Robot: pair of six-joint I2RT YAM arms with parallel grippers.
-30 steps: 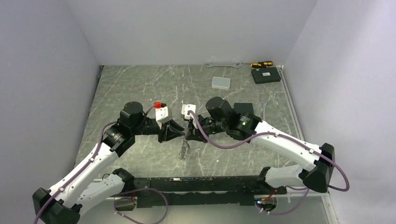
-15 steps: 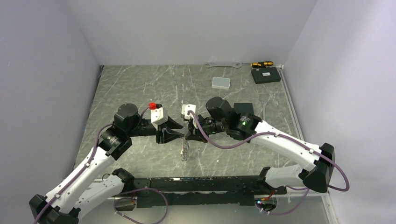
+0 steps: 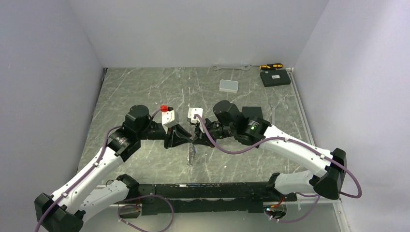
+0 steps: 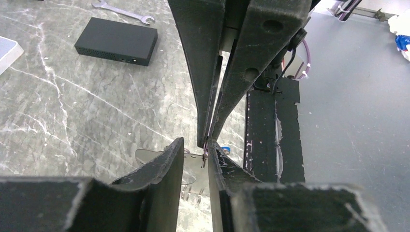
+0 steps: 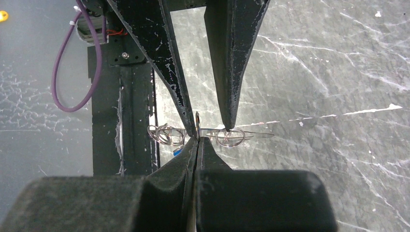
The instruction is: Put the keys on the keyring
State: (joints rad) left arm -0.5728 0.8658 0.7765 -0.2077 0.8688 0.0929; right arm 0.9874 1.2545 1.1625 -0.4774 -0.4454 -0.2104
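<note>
1. Right end effector (image 5: 197,140): the fingers are pressed together and clamped on a thin metal strand of the keyring (image 3: 192,155). The strand stands up out of the closed tips.
2. Keyring: it hangs below both end effectors, over the counter (image 3: 145,87). Wire loops show on either side of the right end effector's tips.
3. Left end effector (image 4: 196,143): the fingers are apart and face the right end effector tip to tip. The closed right tips sit at the gap between them. One left fingertip (image 5: 227,121) meets a wire loop.
4. Blue key (image 5: 178,151): only a small blue part shows, just beside the right end effector's fingers, among the loops.
5. Black box (image 3: 275,78): it lies well beyond the right end effector, at the counter's far corner. It carries a white label, too small to read.
</note>
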